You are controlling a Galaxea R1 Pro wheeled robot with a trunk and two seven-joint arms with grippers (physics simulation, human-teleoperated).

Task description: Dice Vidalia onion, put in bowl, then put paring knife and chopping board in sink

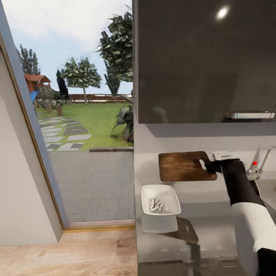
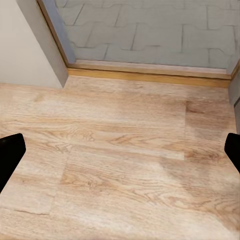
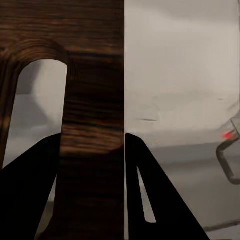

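Now the right claw (image 3: 95, 150) pinches the chopping board (image 1: 184, 166) by its handle end, lifted; next, carry it toward the sink beside the tap (image 1: 260, 163). The left claw (image 2: 120, 150) gapes empty.

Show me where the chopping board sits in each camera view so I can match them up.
Head view: the chopping board is held above the countertop beyond the bowl, with the right gripper at its right end.
Left wrist view: wood floor and a door threshold; not the board.
Right wrist view: the board stands close up between the fingers, handle hole visible.
Shared landmark: the tap's red knob.
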